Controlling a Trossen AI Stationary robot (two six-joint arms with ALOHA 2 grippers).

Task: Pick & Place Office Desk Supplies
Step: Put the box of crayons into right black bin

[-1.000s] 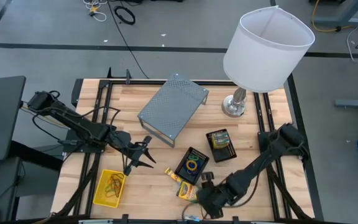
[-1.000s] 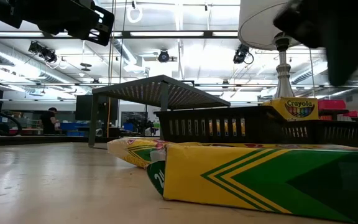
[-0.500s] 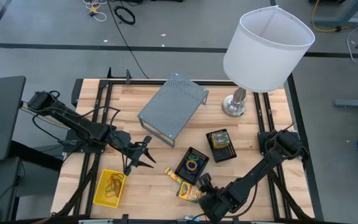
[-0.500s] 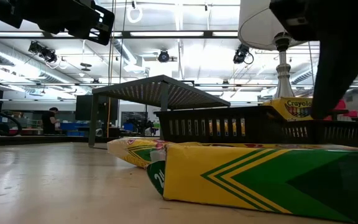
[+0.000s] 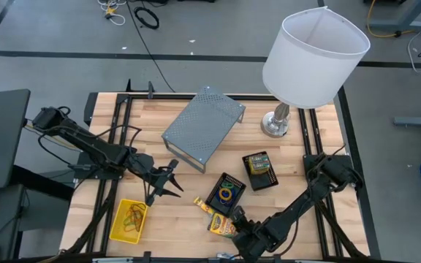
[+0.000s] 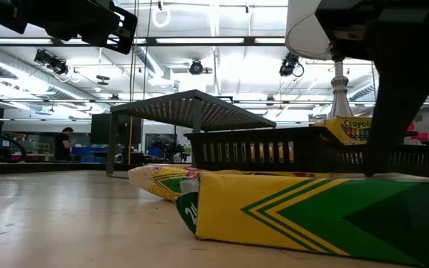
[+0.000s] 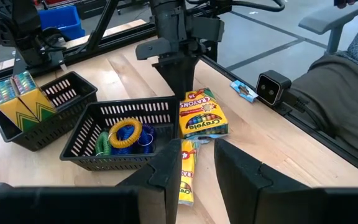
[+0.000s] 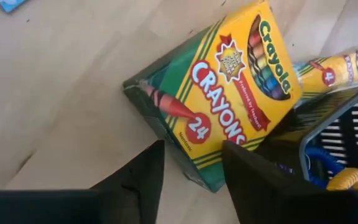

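1. Right gripper hangs spread just over the crayon box, at the table's 6 o'clock edge.
2. Left gripper waits at 8 o'clock, fingers slightly parted, holding nothing.
3. Basket lies at 7 o'clock.

The low view cuts off the near crayon box at its right edge. The right claw hides part of that box from above.

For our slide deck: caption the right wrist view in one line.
Right pincer, open, hovers over a Crayola crayon box lying on the wooden table.
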